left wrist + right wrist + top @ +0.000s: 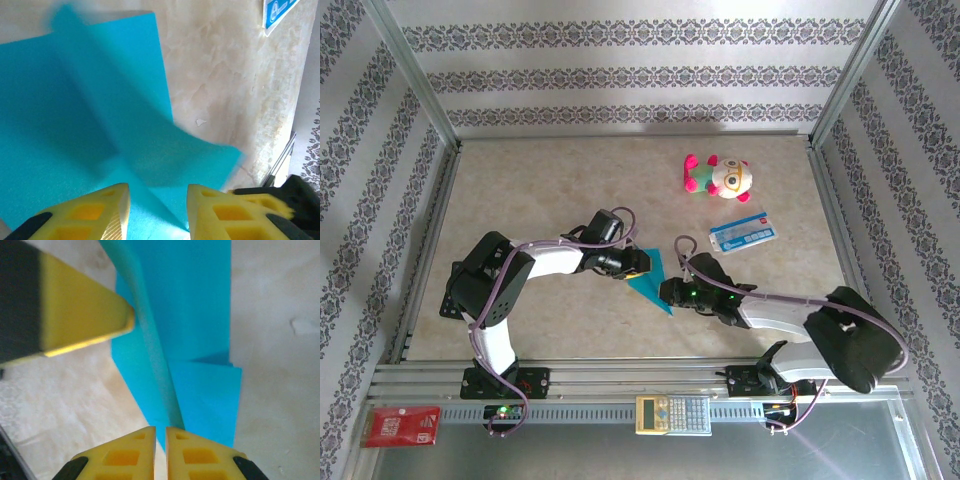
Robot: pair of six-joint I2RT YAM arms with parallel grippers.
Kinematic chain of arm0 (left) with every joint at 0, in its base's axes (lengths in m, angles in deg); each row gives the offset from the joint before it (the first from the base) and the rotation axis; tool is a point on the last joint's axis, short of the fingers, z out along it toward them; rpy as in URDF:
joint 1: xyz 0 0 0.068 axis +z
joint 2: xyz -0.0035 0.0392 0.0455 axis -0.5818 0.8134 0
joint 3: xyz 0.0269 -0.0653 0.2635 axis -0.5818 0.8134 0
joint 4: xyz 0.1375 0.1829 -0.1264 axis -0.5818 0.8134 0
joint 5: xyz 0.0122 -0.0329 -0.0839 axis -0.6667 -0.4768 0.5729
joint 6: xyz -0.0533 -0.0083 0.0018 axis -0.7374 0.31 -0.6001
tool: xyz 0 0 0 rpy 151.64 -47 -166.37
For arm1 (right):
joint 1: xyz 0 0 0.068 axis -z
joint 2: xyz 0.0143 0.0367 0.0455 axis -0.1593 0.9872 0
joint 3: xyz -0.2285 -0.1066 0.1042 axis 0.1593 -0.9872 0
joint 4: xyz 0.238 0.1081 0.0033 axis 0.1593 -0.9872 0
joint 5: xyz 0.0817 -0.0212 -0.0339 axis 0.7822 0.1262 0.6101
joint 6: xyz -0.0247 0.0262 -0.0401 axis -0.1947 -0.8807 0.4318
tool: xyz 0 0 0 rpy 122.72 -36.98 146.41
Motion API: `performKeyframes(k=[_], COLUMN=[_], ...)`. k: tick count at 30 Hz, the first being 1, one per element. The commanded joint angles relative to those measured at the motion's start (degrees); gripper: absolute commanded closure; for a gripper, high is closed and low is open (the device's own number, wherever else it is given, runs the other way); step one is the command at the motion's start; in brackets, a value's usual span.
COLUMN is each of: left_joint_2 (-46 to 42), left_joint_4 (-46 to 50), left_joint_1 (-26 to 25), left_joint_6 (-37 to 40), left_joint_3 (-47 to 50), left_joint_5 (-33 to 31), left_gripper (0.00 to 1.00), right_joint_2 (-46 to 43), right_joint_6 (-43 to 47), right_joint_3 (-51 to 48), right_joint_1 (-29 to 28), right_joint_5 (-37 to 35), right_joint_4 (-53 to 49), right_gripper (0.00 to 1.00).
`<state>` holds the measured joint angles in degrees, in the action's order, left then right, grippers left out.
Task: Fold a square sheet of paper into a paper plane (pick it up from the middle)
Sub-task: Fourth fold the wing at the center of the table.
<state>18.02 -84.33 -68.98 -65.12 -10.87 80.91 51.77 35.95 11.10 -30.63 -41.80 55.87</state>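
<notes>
The right gripper (160, 432) has its two yellow fingers pressed almost together, with only a thin slit between them. The raised lengthwise crease of the folded teal paper (195, 305) runs down to the tip of the right-hand finger, beside that slit. From there the paper spreads toward 12 o'clock in the right wrist view, with a stepped layer edge at about 1 to 2 o'clock of the fingertips. A yellow finger (85, 315) of the other arm hangs at 10 o'clock, its tip close to the ridge.

The left gripper (157, 187) has its fingers standing apart, with the blue sheet (75, 125) visible through the gap beneath them. It shows no clamp on the sheet. The paper fans out toward 11 o'clock, one flap lifted and blurred, and a corner reaches toward 3 o'clock.

From above, the paper (653, 280) lies near the middle of the marbled table (540, 190) as a pointed wedge, its tip toward 5 o'clock. The left gripper (638, 263) is at its 10 o'clock edge and the right gripper (667, 292) at its 4 o'clock edge.

A white-and-blue card (742, 232) lies at 2 o'clock of the paper, well apart, and a plush toy (720, 177) lies farther out at 1 o'clock. On the near rail a calculator (672, 413) sits at 6 o'clock and a red packet (402, 425) at 8 o'clock
</notes>
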Motion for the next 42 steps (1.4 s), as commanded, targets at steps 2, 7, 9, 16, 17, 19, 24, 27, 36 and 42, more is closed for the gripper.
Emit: performKeyframes(k=[2, 7, 9, 16, 17, 19, 24, 27, 36, 42], left_joint_2=[-0.74, -0.54, -0.23, 0.58, 0.65, 0.91, 1.32, 1.43, 1.36, 1.37], left_joint_4=[-2.51, -2.21, -1.98, -0.84, -0.82, -0.75, -0.44, -0.38, -0.25, -0.07], left_joint_1=[-0.56, -0.56, -0.50, -0.52, -0.52, -0.52, -0.52, -0.52, -0.52, -0.56], left_joint_6=[-0.87, -0.69, -0.68, -0.56, -0.66, -0.57, -0.47, -0.44, -0.34, -0.33], left_joint_3=[0.89, 0.62, 0.39, -0.74, -0.78, -1.03, -1.31, -1.23, -1.04, -1.21], left_joint_5=[0.61, 0.61, 0.78, 0.18, 0.17, 0.19, 0.17, 0.21, 0.08, 0.26], left_gripper=[0.64, 0.64, 0.64, 0.65, 0.65, 0.65, 0.66, 0.66, 0.66, 0.66], right_joint_2=[-2.31, -1.72, -1.72, -4.79, -5.45, -6.57, -7.11, -5.67, -0.07, 4.76], right_joint_6=[1.19, 3.62, 4.47, 8.23, 8.64, 9.47, 11.53, 11.86, 12.73, 13.61], right_joint_3=[0.07, 2.22, 2.54, 2.48, 2.24, 2.16, 3.53, 4.92, 7.43, 9.82], right_joint_1=[0.69, 0.66, 0.11, -2.81, -3.05, -3.84, -6.87, -8.51, -10.79, -10.92], right_joint_5=[-0.45, -2.36, -3.03, -6.48, -6.46, -6.85, -11.46, -16.71, -19.16, -19.37], right_joint_4=[-1.24, -3.48, -4.02, -7.93, -8.04, -8.81, -12.56, -15.71, -15.82, -14.91], right_gripper=[0.83, 0.79, 0.78, 0.70, 0.69, 0.69, 0.67, 0.66, 0.63, 0.68])
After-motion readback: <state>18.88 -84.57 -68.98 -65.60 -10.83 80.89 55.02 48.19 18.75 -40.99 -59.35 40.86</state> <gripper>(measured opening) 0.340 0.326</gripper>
